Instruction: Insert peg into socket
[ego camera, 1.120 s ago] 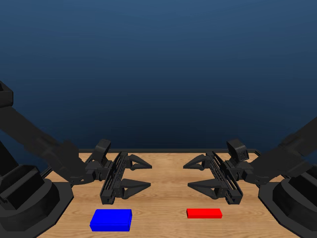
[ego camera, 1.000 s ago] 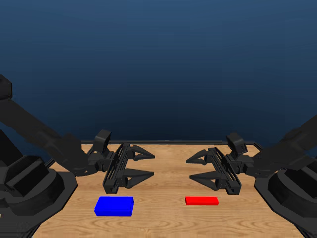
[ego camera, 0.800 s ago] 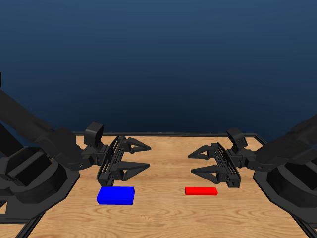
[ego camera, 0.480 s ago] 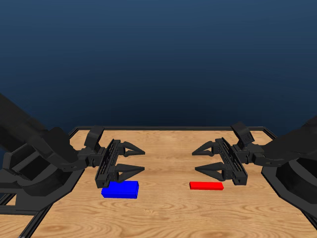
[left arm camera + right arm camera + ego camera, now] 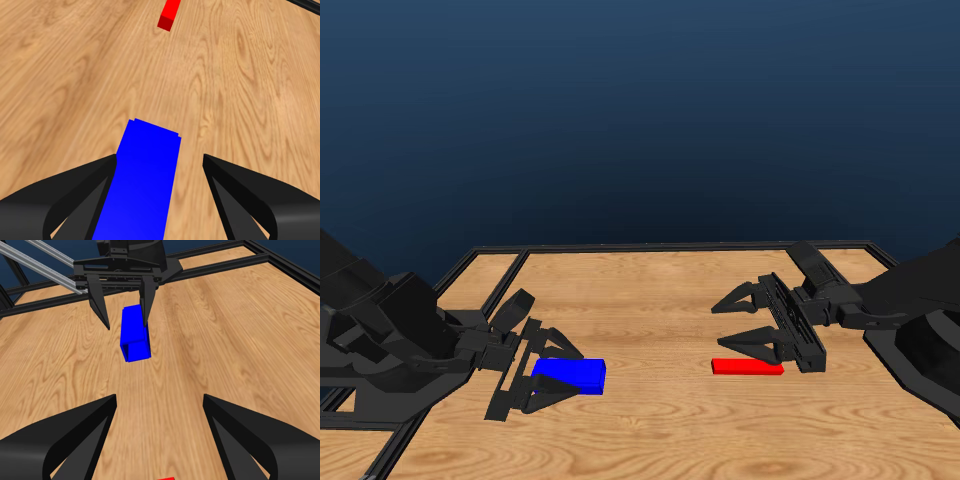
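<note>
Left pincer (image 5: 542, 372) is hanging spread around the socket (image 5: 570, 375), which is lying flat on the counter (image 5: 650, 330). In the left wrist view the block is sitting closer to one jaw, so centring before pinching would likely give a squarer grip.

Right pincer (image 5: 748, 320) is hanging spread just above the peg (image 5: 747, 367), also flat, well apart from the socket; it likely needs lowering.

Beyond: only the dark counter frame (image 5: 670, 246). Nothing is obstructing.

Flat, even rendered light, sharp throughout with no blur or glare, against a dim blue backdrop.
</note>
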